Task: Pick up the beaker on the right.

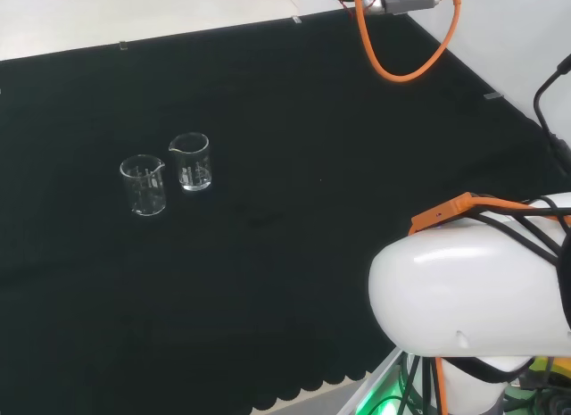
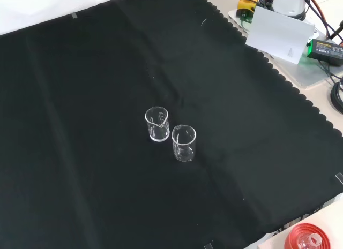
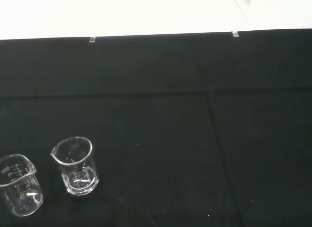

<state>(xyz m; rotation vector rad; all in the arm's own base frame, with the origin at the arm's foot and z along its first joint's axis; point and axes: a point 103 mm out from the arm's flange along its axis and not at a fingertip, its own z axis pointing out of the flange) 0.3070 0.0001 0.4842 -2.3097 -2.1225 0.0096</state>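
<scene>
2 clear beakers, upright on worktop (image 1: 294,281).
Right beaker (image 1: 191,161) beside left beaker (image 1: 144,185), head view; spout faces left. Robot hand state: cannot tell.

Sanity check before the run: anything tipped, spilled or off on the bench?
Nothing stands out. Two clear beakers stand upright and close together on the black cloth: in the head view, the left beaker and the right beaker. The right one holds a little clear liquid, the left looks empty, with no spill visible.

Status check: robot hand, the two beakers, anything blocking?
Robot hand state: cannot tell. Two clear beakers upright on the black cloth, close together, apart: right beaker, left beaker, head view. The right one holds a little clear liquid, the left looks empty; both untouched. Nothing else near them.
</scene>
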